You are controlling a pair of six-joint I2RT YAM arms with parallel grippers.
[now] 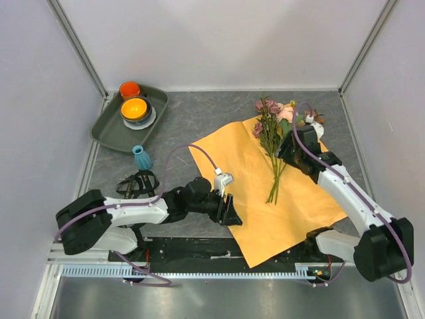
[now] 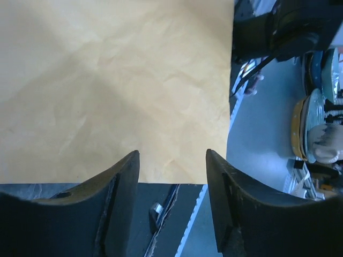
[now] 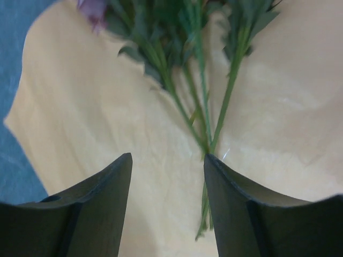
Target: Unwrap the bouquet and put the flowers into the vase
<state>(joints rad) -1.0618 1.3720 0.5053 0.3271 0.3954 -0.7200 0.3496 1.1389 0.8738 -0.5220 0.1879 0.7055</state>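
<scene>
The bouquet lies unwrapped: its orange paper sheet [image 1: 265, 212] is spread flat on the table, and the flowers [image 1: 272, 126] rest on its upper right part, blooms away from me. The small teal vase [image 1: 141, 158] stands upright on the left, off the paper. My right gripper [image 1: 287, 151] hovers open over the stems [image 3: 201, 107]; in the right wrist view [image 3: 168, 156] they run just inside the right fingertip, ungripped. My left gripper [image 1: 231, 211] is open at the paper's near left edge [image 2: 107, 80], nothing between its fingers [image 2: 172, 152].
A black ribbon [image 1: 136, 183] lies loose beside the vase. At the back left a grey tray [image 1: 109, 129] holds an orange cup [image 1: 129, 89] and an orange bowl [image 1: 135, 108]. The paper's near corner hangs over the black rail at the table's front edge.
</scene>
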